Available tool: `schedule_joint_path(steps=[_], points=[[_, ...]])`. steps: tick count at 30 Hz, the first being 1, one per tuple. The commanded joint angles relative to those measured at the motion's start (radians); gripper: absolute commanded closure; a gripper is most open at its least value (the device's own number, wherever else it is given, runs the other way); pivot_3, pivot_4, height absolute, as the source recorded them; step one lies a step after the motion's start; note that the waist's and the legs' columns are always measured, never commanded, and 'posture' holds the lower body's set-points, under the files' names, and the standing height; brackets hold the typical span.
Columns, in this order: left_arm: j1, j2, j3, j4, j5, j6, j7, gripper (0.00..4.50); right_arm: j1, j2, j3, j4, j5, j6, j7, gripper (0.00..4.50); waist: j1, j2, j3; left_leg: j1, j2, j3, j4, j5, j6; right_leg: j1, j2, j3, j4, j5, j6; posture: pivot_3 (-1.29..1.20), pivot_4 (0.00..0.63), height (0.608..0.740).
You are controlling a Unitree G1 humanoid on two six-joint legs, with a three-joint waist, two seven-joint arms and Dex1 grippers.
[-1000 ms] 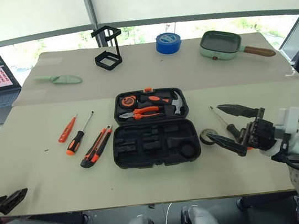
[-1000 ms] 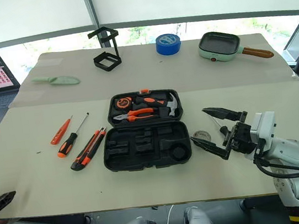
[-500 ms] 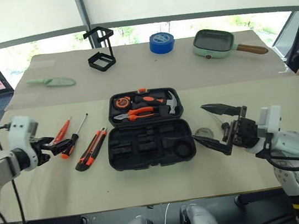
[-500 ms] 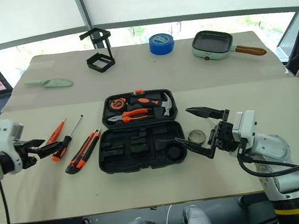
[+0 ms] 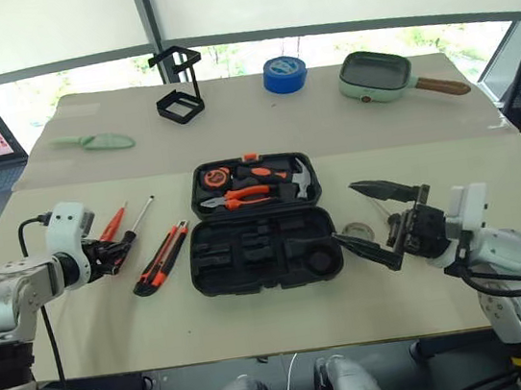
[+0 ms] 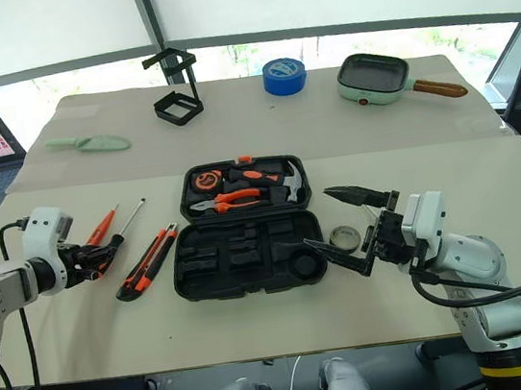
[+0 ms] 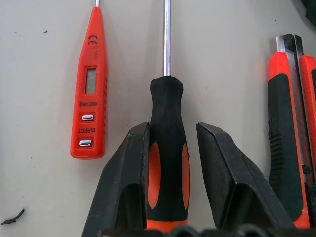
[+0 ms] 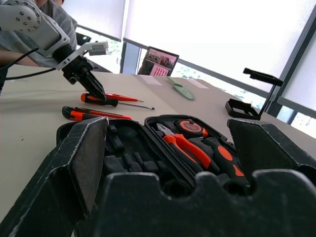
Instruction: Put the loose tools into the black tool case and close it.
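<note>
Since a second ago the left gripper (image 5: 114,255) has swung in from the near tabletop edge to the black-and-orange screwdriver (image 5: 132,244), and the right gripper (image 5: 377,220) has barely budged.

Head views: black tool case (image 5: 266,248) lies open mid-tabletop (image 5: 84,317), with pliers and a hammer in the far half. Left of it, from the outside in: orange tester screwdriver (image 5: 112,223), the black-and-orange one, then the utility knife (image 5: 161,258). Small tape roll (image 5: 359,233) sits just right of the case, between the right gripper's wide-spread jaws, which hold nothing. Third screwdriver I can't make out.

Left wrist view: the jaws straddle the screwdriver handle (image 7: 167,153), one finger (image 7: 129,182) touching it, the other still a little off, so not clenched yet. Tester (image 7: 90,111) lies beside, knife (image 7: 286,138) on the other side.

Right wrist view: looks over the open case (image 8: 163,153) toward the left gripper (image 8: 91,84) at the tools.
</note>
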Motion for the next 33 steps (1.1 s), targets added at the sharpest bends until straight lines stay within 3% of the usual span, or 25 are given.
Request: schedule_joint_path(steps=[1,7,11,14,21,25,30,33], points=[[-0.017,-0.014,-0.03,0.036,0.035,0.0,-0.004,2.91,-0.006,-0.012,-0.013,-0.028,0.007,0.009,0.0,0.0,0.002,0.0,0.0,0.0,0.0,0.0,0.0,0.001,0.001,0.0,0.0,0.0,0.0,0.0,0.0,0.0,0.15,0.74],[-0.055,-0.041,-0.027,0.063,0.065,-0.028,-0.012,2.91,-0.009,-0.013,-0.01,-0.023,0.009,0.014,0.011,0.0,0.005,0.0,0.0,0.0,0.0,0.0,0.0,0.003,0.006,0.0,-0.001,0.0,0.0,0.0,0.0,0.0,0.15,0.74],[-0.05,-0.051,-0.012,0.038,0.069,-0.047,-0.024,1.9,-0.005,-0.011,-0.009,-0.024,0.006,0.017,0.014,0.0,0.005,0.0,0.0,-0.001,0.0,-0.001,0.0,0.003,0.006,0.0,-0.003,0.0,0.001,0.0,0.0,0.0,0.15,0.74],[-0.041,-0.061,0.004,0.02,0.077,-0.059,-0.01,0.8,-0.003,-0.009,-0.009,-0.025,0.004,0.019,0.013,0.0,0.004,0.0,0.0,-0.001,0.0,-0.001,0.0,0.003,0.007,0.0,-0.004,0.0,0.001,0.0,0.0,0.0,0.15,0.74],[-0.029,-0.068,-0.004,0.028,0.092,-0.038,0.007,0.8,-0.006,-0.008,-0.008,-0.022,0.001,0.022,0.008,0.0,0.003,0.0,0.0,-0.001,0.0,-0.001,0.0,0.004,0.007,0.0,-0.003,0.0,0.001,0.0,-0.001,0.0,0.15,0.74],[-0.029,-0.08,-0.01,0.038,0.097,-0.035,0.014,1.82,-0.01,-0.006,-0.01,-0.015,-0.002,0.019,0.006,0.0,0.004,0.0,0.0,0.0,0.0,-0.001,0.0,0.004,0.007,0.0,-0.003,0.0,0.002,0.0,-0.001,0.0,0.15,0.74],[-0.013,-0.095,0.011,0.03,0.092,-0.062,0.006,3.6,-0.005,-0.007,-0.013,-0.013,-0.006,0.016,0.002,0.0,0.004,0.0,0.0,0.0,0.0,-0.001,0.0,0.004,0.007,0.0,-0.004,0.0,0.002,0.0,-0.001,0.0,0.15,0.74],[0.028,-0.13,0.113,-0.001,0.027,-0.205,-0.071,3.63,0.003,-0.021,-0.035,-0.024,-0.003,0.019,-0.003,0.0,0.004,0.0,0.0,0.0,0.0,-0.001,0.0,0.003,0.007,0.0,-0.005,0.0,0.002,0.0,-0.001,0.0,0.15,0.74]])
